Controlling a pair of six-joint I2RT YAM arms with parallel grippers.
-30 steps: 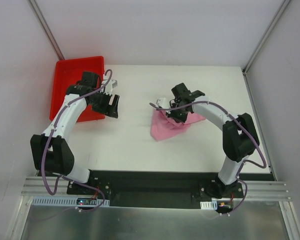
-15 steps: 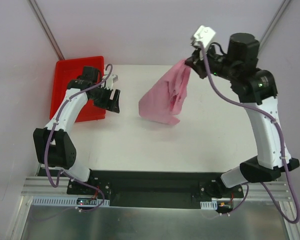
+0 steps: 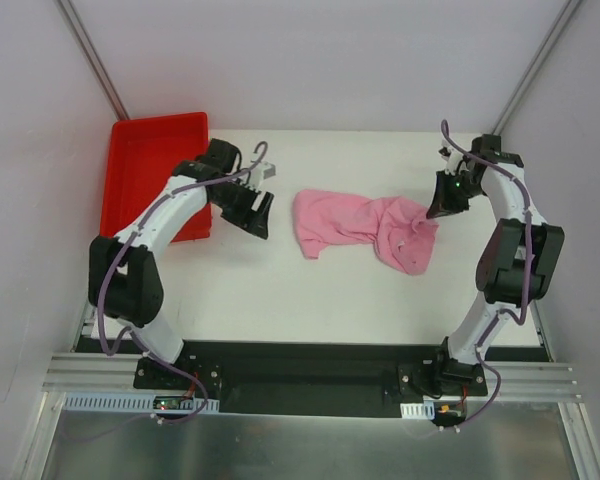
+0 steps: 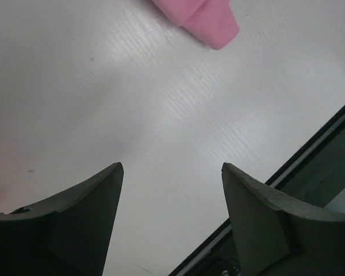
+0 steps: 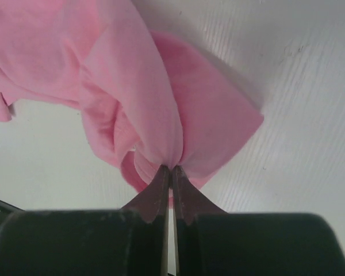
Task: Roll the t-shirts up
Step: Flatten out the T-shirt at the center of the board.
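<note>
The pink t-shirt (image 3: 365, 226) lies crumpled and stretched sideways across the middle of the white table. Its right end is pinched in my right gripper (image 3: 433, 211), whose jaws are shut on a gathered fold of the t-shirt (image 5: 161, 115). In the right wrist view the right gripper (image 5: 171, 168) holds the cloth just above the table. My left gripper (image 3: 260, 212) hovers open to the left of the shirt, apart from it. In the left wrist view the left gripper (image 4: 171, 172) has bare table between its fingers, and a corner of the t-shirt (image 4: 207, 20) shows far ahead.
A red tray (image 3: 150, 160) sits at the back left, next to the left arm. The table's dark front edge (image 4: 310, 155) shows at the right of the left wrist view. Grey walls and metal frame posts enclose the table.
The right arm swung the shirt up high, then brought it down to the right, leaving it stretched across the table. The left gripper moved right, toward the shirt.
</note>
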